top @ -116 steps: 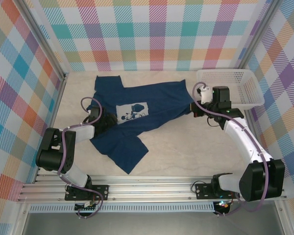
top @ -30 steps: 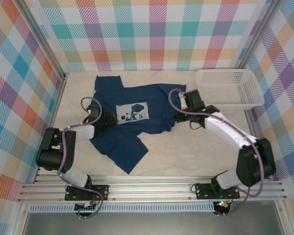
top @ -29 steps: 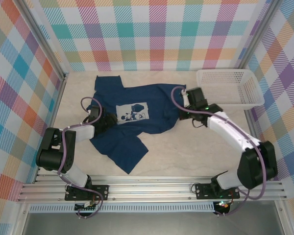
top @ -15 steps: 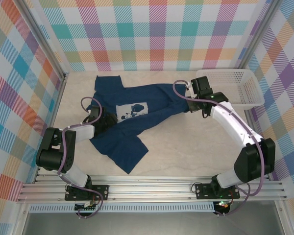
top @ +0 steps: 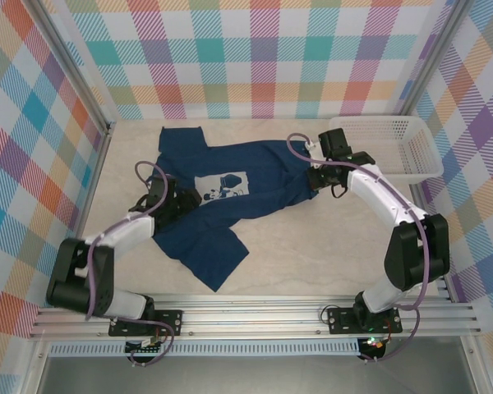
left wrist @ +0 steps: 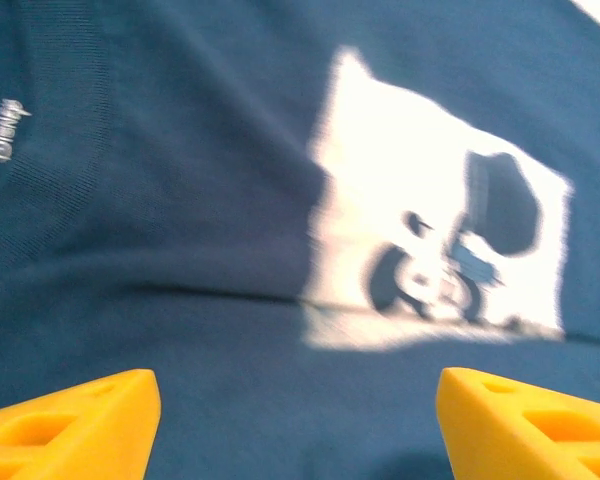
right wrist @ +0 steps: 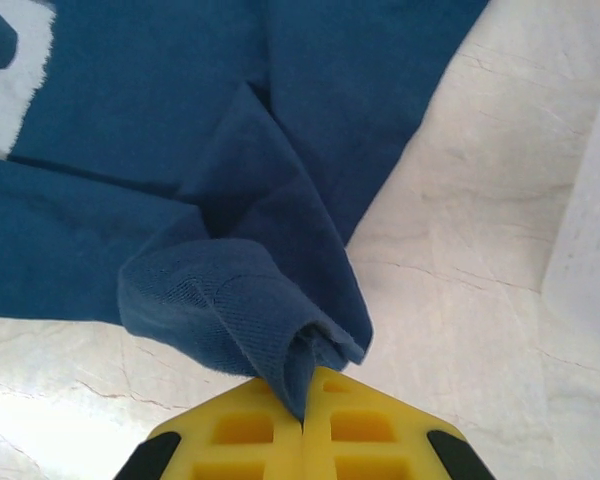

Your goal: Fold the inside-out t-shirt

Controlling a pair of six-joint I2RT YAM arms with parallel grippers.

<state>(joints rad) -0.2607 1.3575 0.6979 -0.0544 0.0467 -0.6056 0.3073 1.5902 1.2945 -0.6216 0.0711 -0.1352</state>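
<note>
Right gripper (right wrist: 302, 420), jaws together, pinches a bunched fold of the shirt (right wrist: 230, 300). The rest of the cloth runs away ahead of it across the table (right wrist: 460, 250). Left gripper (left wrist: 300, 425) hangs empty with its jaws spread, the white print (left wrist: 430, 260) just beyond its tips. Done well, the fold likely needs the pinched edge lifted clear before it is carried over, steering wide of the basket (top: 394, 123) beside it.

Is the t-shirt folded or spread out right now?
Spread out, not folded: the t-shirt lies rumpled on the table, print up, one edge pinched in the shut right gripper.
</note>
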